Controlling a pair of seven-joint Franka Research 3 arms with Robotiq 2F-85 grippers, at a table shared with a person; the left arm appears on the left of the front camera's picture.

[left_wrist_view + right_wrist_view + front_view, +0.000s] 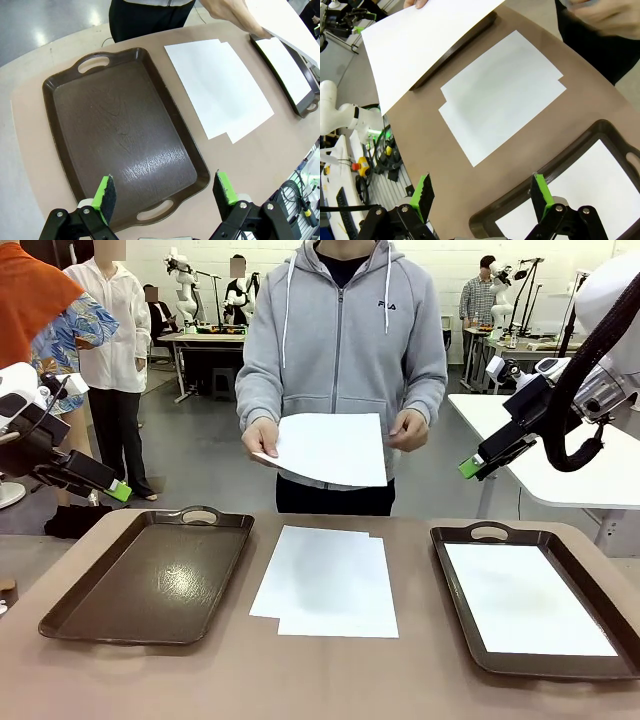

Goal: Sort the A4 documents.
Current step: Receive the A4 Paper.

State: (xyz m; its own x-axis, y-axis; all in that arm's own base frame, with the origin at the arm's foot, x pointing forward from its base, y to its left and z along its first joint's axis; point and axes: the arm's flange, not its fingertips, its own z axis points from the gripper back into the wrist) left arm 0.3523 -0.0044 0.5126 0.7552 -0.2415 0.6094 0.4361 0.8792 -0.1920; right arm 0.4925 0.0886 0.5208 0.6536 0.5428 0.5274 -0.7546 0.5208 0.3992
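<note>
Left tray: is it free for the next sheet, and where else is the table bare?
The left tray is bare throughout. Bare table strips run between it and the middle stack of sheets, wider between the stack and the right tray, and along the near edge. The right tray's floor is mostly covered by a sheet.

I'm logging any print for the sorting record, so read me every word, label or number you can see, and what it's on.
"FILA": on the chest of the person's grey hoodie.
No print shows on the table sheets, the held sheet, the left tray or the right tray.
</note>
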